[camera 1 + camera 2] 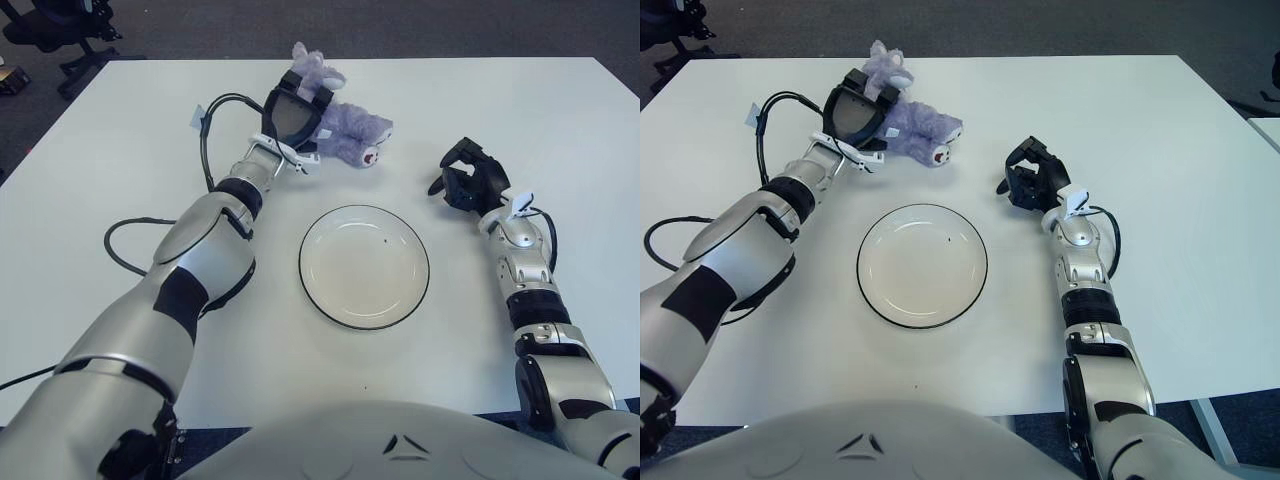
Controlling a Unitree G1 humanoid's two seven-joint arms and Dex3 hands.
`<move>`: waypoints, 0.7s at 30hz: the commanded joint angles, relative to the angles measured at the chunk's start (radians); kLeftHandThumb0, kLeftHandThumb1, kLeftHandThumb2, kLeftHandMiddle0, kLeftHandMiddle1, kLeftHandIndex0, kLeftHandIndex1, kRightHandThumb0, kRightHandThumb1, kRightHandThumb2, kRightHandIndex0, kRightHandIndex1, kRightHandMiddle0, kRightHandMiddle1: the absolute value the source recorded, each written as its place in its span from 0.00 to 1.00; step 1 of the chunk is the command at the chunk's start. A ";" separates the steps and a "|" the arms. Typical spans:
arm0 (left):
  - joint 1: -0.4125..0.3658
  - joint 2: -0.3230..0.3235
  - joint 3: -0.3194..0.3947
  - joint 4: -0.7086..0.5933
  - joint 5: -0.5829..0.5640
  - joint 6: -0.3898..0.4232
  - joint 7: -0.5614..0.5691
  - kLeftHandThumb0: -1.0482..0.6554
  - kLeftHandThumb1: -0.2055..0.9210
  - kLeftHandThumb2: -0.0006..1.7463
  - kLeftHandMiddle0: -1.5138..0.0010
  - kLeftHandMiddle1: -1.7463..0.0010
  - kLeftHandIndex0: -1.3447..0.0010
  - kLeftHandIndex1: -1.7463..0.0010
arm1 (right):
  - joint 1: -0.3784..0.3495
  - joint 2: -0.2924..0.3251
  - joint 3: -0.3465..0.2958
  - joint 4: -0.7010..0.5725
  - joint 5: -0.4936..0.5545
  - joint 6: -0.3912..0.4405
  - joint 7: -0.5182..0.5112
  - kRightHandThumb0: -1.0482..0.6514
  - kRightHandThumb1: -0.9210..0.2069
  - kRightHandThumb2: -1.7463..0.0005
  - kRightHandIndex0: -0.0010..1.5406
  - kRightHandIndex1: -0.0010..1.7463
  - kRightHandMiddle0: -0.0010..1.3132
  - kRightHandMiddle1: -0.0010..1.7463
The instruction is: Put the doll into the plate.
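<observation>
Toward the far side of the table (120,150), in the left eye view, the left hand (290,112) is clamped around the doll (350,130), a purple plush lying on its side beyond the plate (364,266) and well apart from it. To the right, the right hand (470,182) shows with fingers curled, holding nothing.

From the right eye, the doll (915,122) sits left of that idle hand, the plate (922,265) nearer.

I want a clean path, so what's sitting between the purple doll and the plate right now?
Nothing: between the doll, gripped by the left hand, and the plate there is only bare white table, as both eye views show. The right hand shows right of the plate.
</observation>
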State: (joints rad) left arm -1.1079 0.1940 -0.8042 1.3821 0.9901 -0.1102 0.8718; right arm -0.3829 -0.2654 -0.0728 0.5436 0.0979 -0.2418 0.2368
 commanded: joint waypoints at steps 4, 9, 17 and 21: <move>0.045 0.022 0.041 0.001 -0.030 -0.068 0.152 0.61 0.46 0.68 0.62 0.00 0.49 0.24 | 0.046 0.004 0.031 0.039 -0.035 0.072 0.016 0.38 0.32 0.43 0.62 1.00 0.33 1.00; 0.052 0.028 0.074 -0.007 -0.057 -0.129 0.264 0.62 0.42 0.75 0.60 0.00 0.55 0.13 | 0.044 0.004 0.032 0.040 -0.035 0.075 0.017 0.38 0.32 0.43 0.62 1.00 0.33 1.00; 0.083 0.059 0.206 -0.043 -0.189 -0.436 0.328 0.73 0.51 0.70 0.64 0.00 0.56 0.05 | 0.035 0.002 0.032 0.051 -0.036 0.078 0.018 0.38 0.32 0.43 0.62 1.00 0.33 1.00; 0.098 0.075 0.245 -0.057 -0.230 -0.548 0.319 0.83 0.59 0.64 0.68 0.00 0.55 0.01 | 0.029 0.001 0.031 0.061 -0.036 0.077 0.020 0.38 0.32 0.43 0.62 1.00 0.33 1.00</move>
State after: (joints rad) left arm -1.0384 0.2290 -0.6261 1.3526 0.8274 -0.5116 1.1578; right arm -0.3981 -0.2659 -0.0714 0.5397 0.0984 -0.2309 0.2376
